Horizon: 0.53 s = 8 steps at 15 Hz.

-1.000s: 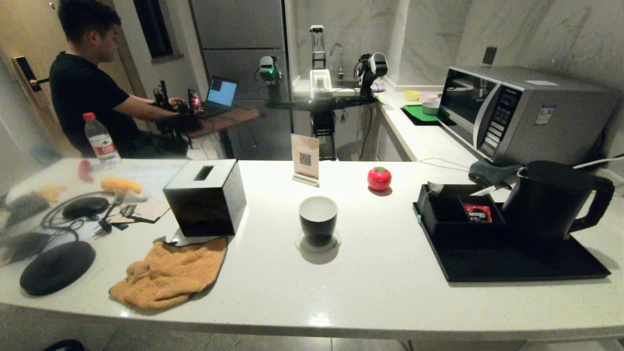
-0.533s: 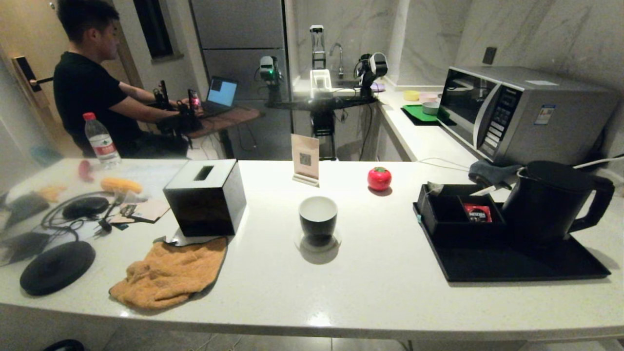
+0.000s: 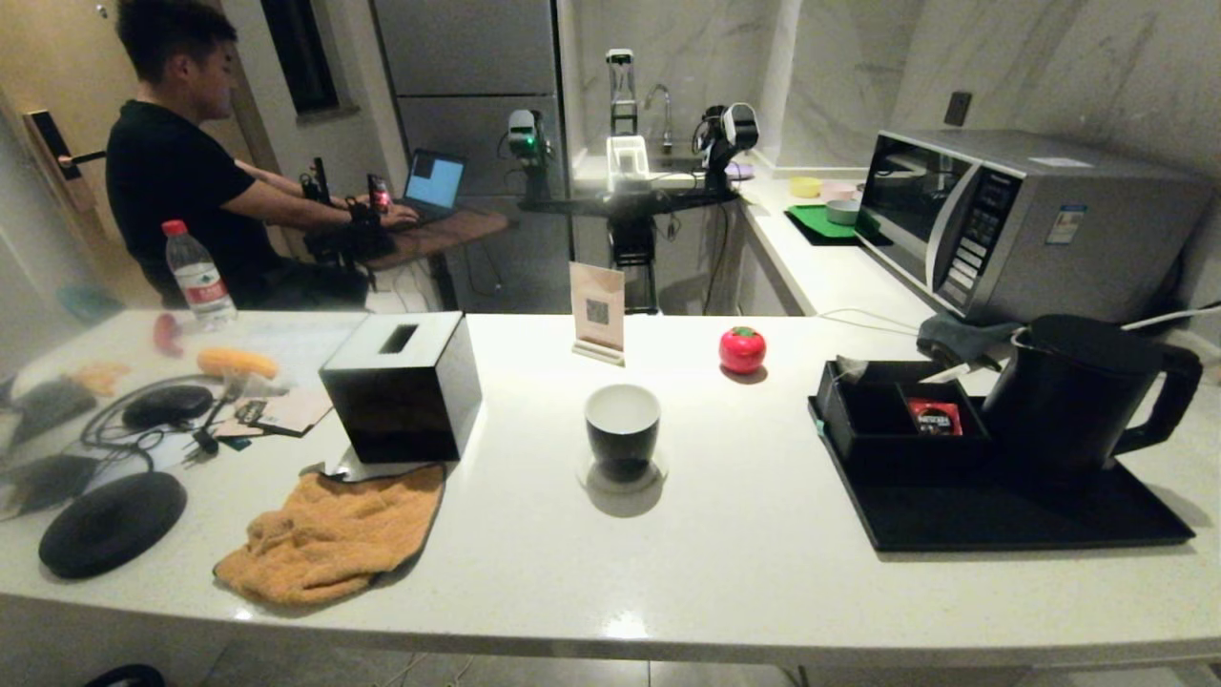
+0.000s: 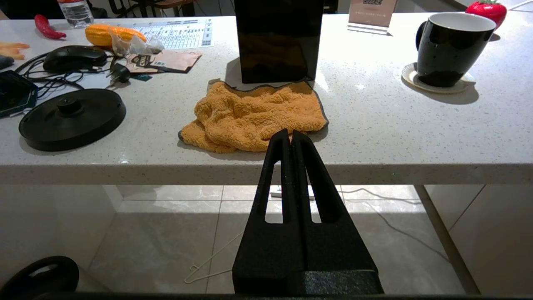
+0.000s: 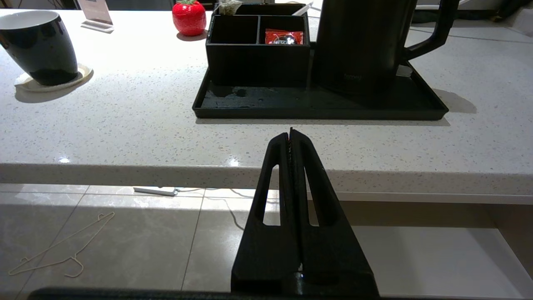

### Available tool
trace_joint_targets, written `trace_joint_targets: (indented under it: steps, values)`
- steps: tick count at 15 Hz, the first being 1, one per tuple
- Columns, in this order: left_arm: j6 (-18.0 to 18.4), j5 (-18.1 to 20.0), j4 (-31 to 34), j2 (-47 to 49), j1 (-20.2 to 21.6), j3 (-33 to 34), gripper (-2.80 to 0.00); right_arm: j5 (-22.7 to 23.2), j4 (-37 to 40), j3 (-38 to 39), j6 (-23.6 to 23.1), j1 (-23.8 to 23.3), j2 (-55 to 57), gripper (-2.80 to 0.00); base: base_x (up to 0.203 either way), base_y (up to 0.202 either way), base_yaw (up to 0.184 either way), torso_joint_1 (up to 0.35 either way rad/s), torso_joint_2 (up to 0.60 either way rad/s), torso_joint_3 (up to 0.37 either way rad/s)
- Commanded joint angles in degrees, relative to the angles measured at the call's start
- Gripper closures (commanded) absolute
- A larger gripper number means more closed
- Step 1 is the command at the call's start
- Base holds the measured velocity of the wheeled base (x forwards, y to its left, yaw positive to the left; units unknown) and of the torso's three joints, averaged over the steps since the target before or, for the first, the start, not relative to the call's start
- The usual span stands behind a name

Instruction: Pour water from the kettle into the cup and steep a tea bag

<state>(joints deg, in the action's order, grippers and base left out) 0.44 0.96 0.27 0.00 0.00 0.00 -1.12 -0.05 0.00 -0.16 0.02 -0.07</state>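
- Left gripper (image 4: 291, 132) parked below the near edge of the white speckled stone counter (image 3: 744, 563), fingers pressed together, nothing held; it faces the crumpled orange terry cloth (image 4: 254, 114) from off the counter.
- Right gripper (image 5: 290, 131) parked the same way below the near edge on the right, fingers together, nothing held; I see it facing the flat black rectangular tray (image 5: 316, 109).
- Large matte black electric kettle (image 3: 1073, 396) stands upright on the right part of that tray, loop handle to the right.
- Black divided box (image 3: 892, 420) sits on the tray's left part, just beside the kettle; a red square sachet (image 3: 934, 417) lies in its right compartment.
- Tiny grey-green pyramid tea bag (image 3: 849, 366) rests at the far left corner of that box.
- Small glossy black cup with white inside (image 3: 622, 429) stands upright on a round white coaster (image 3: 622, 474) mid-counter, well left of the tray.
- Black square tissue box (image 3: 401, 386) stands left of the cup, touching the orange cloth's far edge.
- Red tomato-shaped object (image 3: 742, 349) sits far of the cup, to its right.
- Round black kettle base (image 3: 112, 522) lies at the near left.
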Motion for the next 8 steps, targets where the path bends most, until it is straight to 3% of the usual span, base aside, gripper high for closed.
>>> trace_joint_targets:
  steps: [1, 8]
  values:
    - [0.0, 0.0, 0.0, 0.0, 0.0, 0.0, 0.0, -0.02, -0.04, 0.0, -0.02, -0.02, 0.07, 0.0, 0.0, 0.0, 0.0, 0.0, 0.0, 0.0]
    - [0.0, 0.0, 0.0, 0.0, 0.0, 0.0, 0.0, -0.02, 0.02, 0.0, -0.02, 0.05, 0.07, 0.0, 0.0, 0.0, 0.0, 0.0, 0.0, 0.0]
